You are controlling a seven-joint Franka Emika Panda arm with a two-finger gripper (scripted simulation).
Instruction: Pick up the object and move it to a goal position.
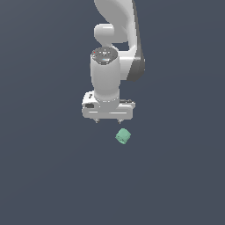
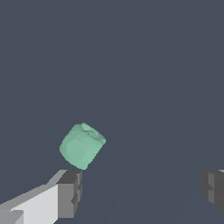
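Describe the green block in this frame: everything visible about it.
The green block is small, mint-coloured and chunky, with rounded, lumpy sides and a matte look. It sits tilted on the dark grey floor, much smaller than the gripper above it. In the wrist view the block lies off to one side, near one finger, not between the open jaws. Nothing grips it.

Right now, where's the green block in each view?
Exterior view: the green block lies just below the gripper, toward the exterior view's right.
Wrist view: the block sits just beyond one fingertip, outside the open gap.
Shared landmark: the gripper fingers.
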